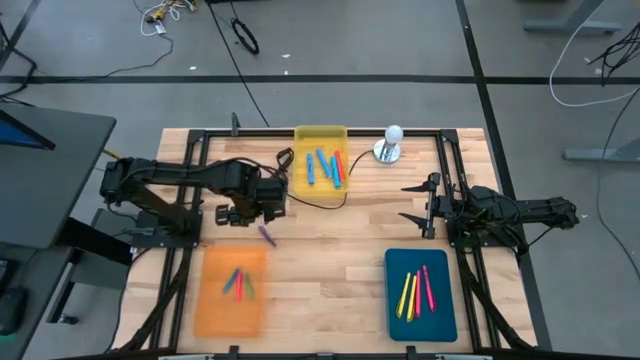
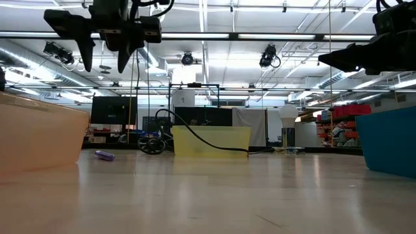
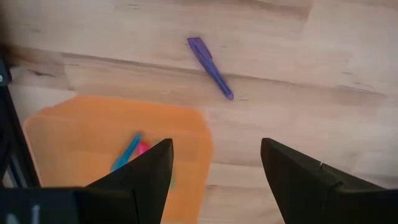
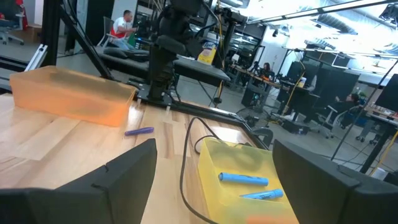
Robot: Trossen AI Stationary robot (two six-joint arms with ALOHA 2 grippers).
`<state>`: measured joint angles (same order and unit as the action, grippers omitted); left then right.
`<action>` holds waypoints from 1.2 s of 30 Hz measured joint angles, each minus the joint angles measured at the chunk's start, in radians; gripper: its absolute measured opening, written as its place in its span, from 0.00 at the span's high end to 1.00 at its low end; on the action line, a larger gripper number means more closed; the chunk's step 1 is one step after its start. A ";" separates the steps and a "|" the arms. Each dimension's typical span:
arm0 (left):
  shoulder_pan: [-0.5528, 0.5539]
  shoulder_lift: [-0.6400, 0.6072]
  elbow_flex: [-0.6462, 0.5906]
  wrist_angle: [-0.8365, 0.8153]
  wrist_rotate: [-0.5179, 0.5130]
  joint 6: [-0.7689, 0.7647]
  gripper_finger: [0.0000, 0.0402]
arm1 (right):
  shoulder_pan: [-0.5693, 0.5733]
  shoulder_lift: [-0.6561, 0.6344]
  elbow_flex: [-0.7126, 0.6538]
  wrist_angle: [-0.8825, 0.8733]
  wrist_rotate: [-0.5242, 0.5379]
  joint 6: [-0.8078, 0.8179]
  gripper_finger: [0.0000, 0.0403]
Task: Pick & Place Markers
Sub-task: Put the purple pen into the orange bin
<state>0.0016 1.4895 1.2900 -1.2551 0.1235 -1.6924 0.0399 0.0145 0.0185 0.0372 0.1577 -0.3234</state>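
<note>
My left claw (image 1: pixel 240 213) hangs high over the worktop (image 1: pixel 330 250), fingers apart and empty, just off the far edge of the orange tray (image 1: pixel 230 291). The one loose marker, the purple marker (image 1: pixel 267 235), lies flat on the bare wood at about four o'clock from my claw in the overhead view, just beyond the orange tray's far right corner and touching nothing. My left wrist camera shows it lying at a slant beyond my open fingers (image 3: pixel 144 180), with the tray rim nearer to me.

The rest of the markers look sorted: blue and red ones in the yellow tray (image 1: pixel 321 161) at twelve o'clock on the worktop, yellow and pink ones in the teal tray (image 1: pixel 420 294) at five o'clock, a few in the orange tray at seven.

To do this pick well, I judge I should slide over until the marker sits centred between my fingers, turn my wrist so they straddle its thin width and not its length, then drop straight down and close at its middle. It is round and could roll if one finger nudges it first.

My right claw (image 1: pixel 414 207) waits at three o'clock, fingers apart, holding nothing.
</note>
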 joint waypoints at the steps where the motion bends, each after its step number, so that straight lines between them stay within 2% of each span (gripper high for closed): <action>1: 0.003 0.000 0.000 0.000 0.000 0.003 0.38 | 0.000 0.000 0.000 0.000 0.000 0.000 0.20; 10: 0.002 0.003 -0.002 -0.004 -0.004 0.003 0.38 | 0.000 0.000 0.000 0.000 0.000 0.000 0.20; 22: 0.028 0.058 -0.088 0.036 0.004 -0.010 0.38 | 0.000 0.000 0.000 0.000 0.000 0.000 0.20; 33: 0.079 0.161 -0.091 0.174 0.008 0.029 0.38 | 0.000 0.000 0.000 0.000 0.000 0.000 0.20; 36: 0.081 0.161 -0.136 0.240 0.023 0.012 0.38 | 0.000 0.000 0.000 0.000 0.000 0.000 0.20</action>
<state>0.0826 1.6501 1.1539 -1.0150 0.1468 -1.6801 0.0399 0.0147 0.0184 0.0372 0.1578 -0.3234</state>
